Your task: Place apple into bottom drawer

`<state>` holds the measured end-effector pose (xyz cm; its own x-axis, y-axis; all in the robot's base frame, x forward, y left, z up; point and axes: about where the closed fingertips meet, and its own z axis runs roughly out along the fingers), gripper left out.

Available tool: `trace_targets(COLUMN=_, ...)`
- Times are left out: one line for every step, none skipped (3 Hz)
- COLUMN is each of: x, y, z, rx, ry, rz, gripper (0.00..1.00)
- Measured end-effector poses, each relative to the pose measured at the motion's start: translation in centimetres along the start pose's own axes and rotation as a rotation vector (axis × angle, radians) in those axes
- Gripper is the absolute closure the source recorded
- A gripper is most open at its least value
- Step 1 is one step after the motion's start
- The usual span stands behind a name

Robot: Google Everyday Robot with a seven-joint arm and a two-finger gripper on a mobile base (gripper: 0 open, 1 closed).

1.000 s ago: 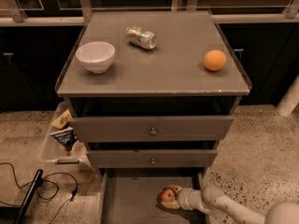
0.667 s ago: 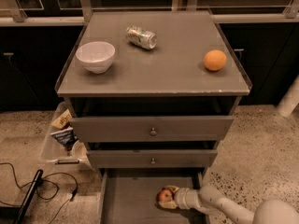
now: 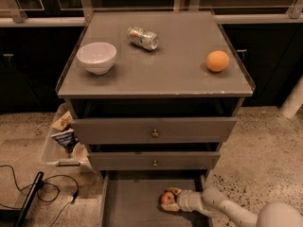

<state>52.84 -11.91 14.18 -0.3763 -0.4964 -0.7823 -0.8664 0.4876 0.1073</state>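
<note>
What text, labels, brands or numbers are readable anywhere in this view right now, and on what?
No text can be read here.
On the crushed metal can lying on the grey cabinet top: printed colours, too blurred to read.
On the snack packets in the clear plastic bin left of the cabinet: print too blurred to read.
On the gripper, at the red apple in the open bottom drawer: no marking visible.

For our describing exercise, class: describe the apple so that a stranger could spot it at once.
Find the grey cabinet with three drawers; its bottom drawer is pulled open. Inside, toward the right, the apple sits clasped in the gripper of the white arm. It is red, unlike the orange on the cabinet top.
</note>
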Motion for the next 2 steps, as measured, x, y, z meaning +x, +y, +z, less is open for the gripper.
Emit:
trace_targets(x=0.0, y=0.0, z=0.0, rx=0.0, ry=0.0, rz=0.0, gripper=0.35)
trace_targets(x=0.0, y=0.01, z=0.01, rx=0.0, ry=0.0, rz=0.0, gripper=0.12)
